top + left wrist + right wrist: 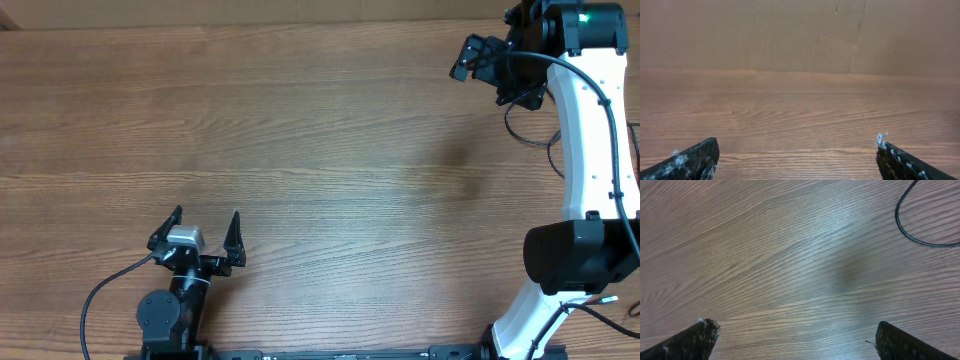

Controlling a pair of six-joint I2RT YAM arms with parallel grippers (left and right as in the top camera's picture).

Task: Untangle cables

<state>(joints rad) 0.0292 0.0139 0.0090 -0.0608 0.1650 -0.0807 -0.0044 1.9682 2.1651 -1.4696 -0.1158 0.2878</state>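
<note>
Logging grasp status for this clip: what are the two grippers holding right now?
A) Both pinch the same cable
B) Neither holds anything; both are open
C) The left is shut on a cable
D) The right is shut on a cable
B: the left gripper and the right gripper both have their fingers spread wide with only bare table between them. A black cable lies loose beyond the right one.

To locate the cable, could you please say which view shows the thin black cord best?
The right wrist view: the thin black cord curves plainly at top right. Overhead shows only a small loop beside the white right arm; left wrist shows none.
</note>
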